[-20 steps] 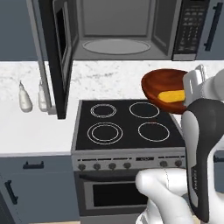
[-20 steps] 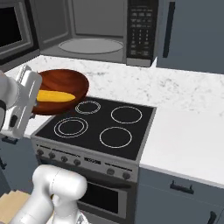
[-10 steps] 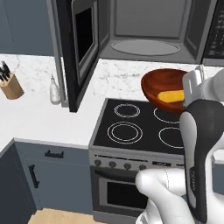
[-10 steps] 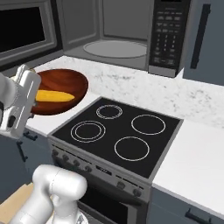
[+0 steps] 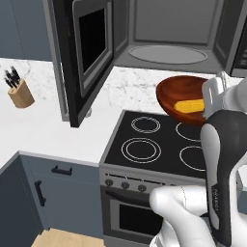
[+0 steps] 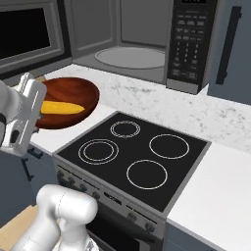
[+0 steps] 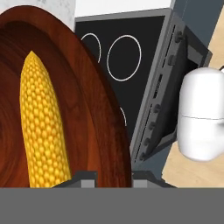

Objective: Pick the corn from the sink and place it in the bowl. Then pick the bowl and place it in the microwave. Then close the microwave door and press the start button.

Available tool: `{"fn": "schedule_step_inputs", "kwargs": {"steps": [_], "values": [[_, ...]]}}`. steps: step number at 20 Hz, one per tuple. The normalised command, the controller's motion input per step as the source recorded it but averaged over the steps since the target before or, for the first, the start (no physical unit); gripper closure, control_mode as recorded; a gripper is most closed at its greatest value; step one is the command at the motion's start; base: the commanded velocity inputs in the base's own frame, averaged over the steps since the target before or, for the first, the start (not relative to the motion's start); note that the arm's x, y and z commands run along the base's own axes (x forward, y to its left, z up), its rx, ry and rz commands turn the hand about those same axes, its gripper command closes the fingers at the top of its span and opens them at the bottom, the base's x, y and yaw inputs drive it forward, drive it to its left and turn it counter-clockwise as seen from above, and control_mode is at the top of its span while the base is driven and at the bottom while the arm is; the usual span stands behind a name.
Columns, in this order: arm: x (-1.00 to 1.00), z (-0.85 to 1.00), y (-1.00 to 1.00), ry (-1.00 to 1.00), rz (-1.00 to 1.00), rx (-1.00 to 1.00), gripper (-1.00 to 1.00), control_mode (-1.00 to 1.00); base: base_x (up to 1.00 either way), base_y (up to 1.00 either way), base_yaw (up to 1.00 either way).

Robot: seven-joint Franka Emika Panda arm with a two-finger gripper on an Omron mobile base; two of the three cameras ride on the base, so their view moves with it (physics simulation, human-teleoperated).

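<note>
We were in the 2nd step of the task: the corn point(image 7: 43, 122) already lay inside the bowl point(image 5: 185, 94), and the bowl was in the air, carried toward the microwave point(image 5: 169, 38). Our hand point(image 7: 111, 177) pinched the rim of the bowl between its 2 fingers; in the hand view the wooden edge passed down between the finger tips. The bowl hung close to us, near the front of the stove point(image 6: 132, 152), well short of the rear burners and lower than the microwave opening. It looked a little tilted, and the corn rested along the side near the hand.

The microwave door point(image 5: 79, 53) stood wide open, and the grey turntable point(image 6: 130, 56) was free. We judged that the next move called for lifting the bowl up to the height of the cavity floor, keeping it level so the corn did not roll out, then pushing it forward onto the turntable. The rim should not strike the lower edge of the opening. Closing the door and pressing start were not yet done.
</note>
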Motion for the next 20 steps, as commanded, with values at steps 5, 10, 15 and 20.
{"fn": "schedule_step_inputs", "kwargs": {"steps": [5, 10, 15, 20], "values": [[0.00, 0.21, 0.00, -0.02, 0.01, 0.00, 1.00, -1.00, 0.03, -0.01, 0.02], [0.25, 0.37, -0.09, -0.05, 0.01, 0.00, 1.00, -1.00, 0.00, 0.00, 0.00], [0.48, 0.46, -0.23, -0.03, 0.00, 0.01, 1.00, -1.00, 0.00, 0.00, 0.00], [0.68, 0.26, -0.24, -0.10, -0.01, 0.00, 1.00, -1.00, 0.00, 0.00, 0.00]]}}
